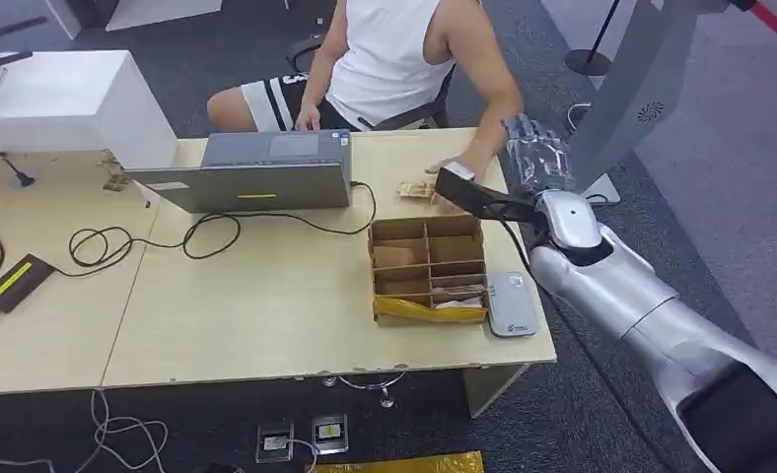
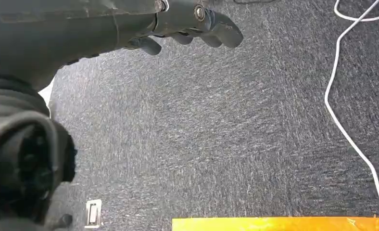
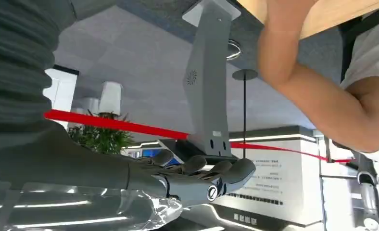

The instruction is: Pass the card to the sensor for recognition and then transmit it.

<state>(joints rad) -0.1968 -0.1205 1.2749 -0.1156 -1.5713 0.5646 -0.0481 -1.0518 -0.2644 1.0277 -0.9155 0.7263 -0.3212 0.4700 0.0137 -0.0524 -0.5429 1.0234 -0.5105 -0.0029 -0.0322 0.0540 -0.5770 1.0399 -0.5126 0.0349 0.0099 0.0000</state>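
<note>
My right hand [image 1: 537, 156] is raised off the far right corner of the table [image 1: 266, 325], fingers spread and upright, holding nothing. From its wrist camera I see the same hand [image 3: 202, 178] with fingers stretched out flat and empty, and past it a grey stand [image 3: 209, 86] and the person's forearm [image 3: 322, 106] resting on the table edge. My left hand [image 2: 187, 24] hangs by my side over the carpet, fingers held open with nothing in them.

Just beside my right hand, the person's hand [image 1: 454, 182] lies on the table next to a small stack that may be cards [image 1: 416, 190]; I cannot tell for certain. Nearer to me sits a divided cardboard box [image 1: 429, 266], and touching its right side a flat white sensor [image 1: 512, 304].

I judge a card to be light, thin, stiff and slick, so lying flat it will be hard to lift. I would pinch it by an edge between thumb and finger, lightly enough not to bend it.

The head view gives me the table layout, the box and the sensor. The right wrist view gives none of that, but shows the palm side is bare. The left wrist view shows floor, a white cable [image 2: 341, 96] and a yellow strip [image 2: 284, 224].
</note>
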